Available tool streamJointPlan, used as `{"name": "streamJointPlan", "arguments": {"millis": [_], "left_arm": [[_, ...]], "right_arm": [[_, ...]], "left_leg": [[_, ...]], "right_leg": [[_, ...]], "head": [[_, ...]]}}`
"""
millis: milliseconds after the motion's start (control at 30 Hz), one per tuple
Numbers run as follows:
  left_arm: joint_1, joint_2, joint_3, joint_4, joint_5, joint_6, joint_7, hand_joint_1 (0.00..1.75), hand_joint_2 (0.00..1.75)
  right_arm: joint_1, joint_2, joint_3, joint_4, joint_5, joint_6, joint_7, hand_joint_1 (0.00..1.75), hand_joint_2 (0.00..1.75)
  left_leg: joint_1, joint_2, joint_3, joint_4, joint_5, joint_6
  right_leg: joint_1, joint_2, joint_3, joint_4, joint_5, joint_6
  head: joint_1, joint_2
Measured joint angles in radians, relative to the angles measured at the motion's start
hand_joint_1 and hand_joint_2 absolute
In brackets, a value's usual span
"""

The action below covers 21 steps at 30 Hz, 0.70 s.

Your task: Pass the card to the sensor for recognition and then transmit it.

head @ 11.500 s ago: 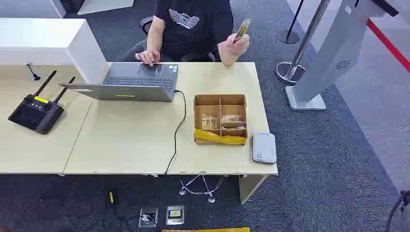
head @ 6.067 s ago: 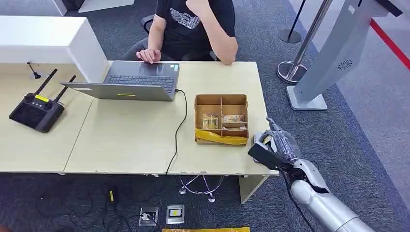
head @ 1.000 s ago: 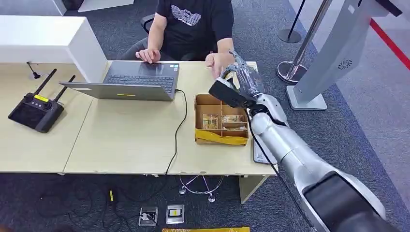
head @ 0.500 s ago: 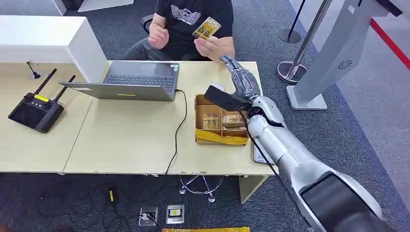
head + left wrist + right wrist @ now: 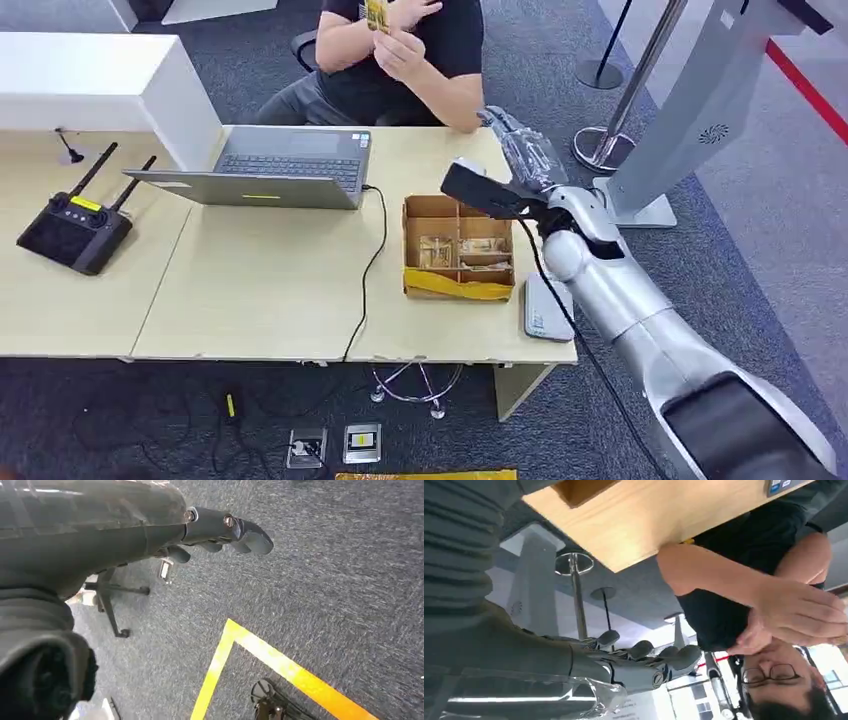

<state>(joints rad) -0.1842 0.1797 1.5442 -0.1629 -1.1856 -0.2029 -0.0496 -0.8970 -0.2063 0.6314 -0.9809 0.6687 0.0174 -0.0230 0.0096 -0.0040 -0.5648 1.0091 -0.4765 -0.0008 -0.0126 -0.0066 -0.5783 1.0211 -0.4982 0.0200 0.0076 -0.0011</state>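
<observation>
Risks stalling the scan: empty, spread grey right hand (image 5: 520,150) well apart from person's yellow patterned card (image 5: 377,14).

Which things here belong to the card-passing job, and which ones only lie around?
Belonging to the job:
- card, held by the person's hands
- sensor, grey, on the table edge
- right robot hand, empty, fingers extended

Just lying about:
- laptop
- cardboard box
- black controller
</observation>
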Motion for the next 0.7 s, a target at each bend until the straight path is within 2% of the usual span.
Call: {"name": "streamJointPlan", "arguments": {"millis": [167,300,567,700], "left_arm": [[0.005,0.0,0.0,0.0,0.023,0.0,0.007,0.0,0.0],[0.005,-0.004,0.0,0.0,0.052,0.0,0.011,0.0,0.0],[0.004,-0.01,0.0,0.0,0.057,0.0,0.022,0.0,0.0],[0.002,-0.011,0.0,0.0,0.048,0.0,0.029,0.0,0.0]], "right_arm": [[0.051,-0.097,-0.034,-0.206,-0.01,0.065,0.088,0.0,1.75],[0.131,-0.157,-0.043,-0.393,0.005,0.116,0.21,0.0,1.75],[0.306,-0.215,-0.06,-0.689,0.024,0.162,0.345,0.0,1.75],[0.374,-0.23,-0.06,-0.757,0.067,0.147,0.384,0.0,1.75]], "left_leg": [[0.0,0.002,0.001,0.0,-0.001,-0.001],[0.001,0.002,0.002,0.0,-0.001,-0.001],[0.002,0.003,0.002,0.0,-0.002,-0.002],[0.002,0.003,0.002,-0.001,-0.002,-0.002]], "right_leg": [[0.0,0.003,0.0,0.0,0.0,0.0],[0.0,0.003,0.0,0.0,0.0,0.0],[0.001,0.003,0.0,0.0,0.0,0.0],[0.001,0.003,0.001,0.0,0.0,-0.001]], "head": [[-0.001,0.0],[0.0,0.0],[-0.001,0.0],[0.0,0.0]]}}
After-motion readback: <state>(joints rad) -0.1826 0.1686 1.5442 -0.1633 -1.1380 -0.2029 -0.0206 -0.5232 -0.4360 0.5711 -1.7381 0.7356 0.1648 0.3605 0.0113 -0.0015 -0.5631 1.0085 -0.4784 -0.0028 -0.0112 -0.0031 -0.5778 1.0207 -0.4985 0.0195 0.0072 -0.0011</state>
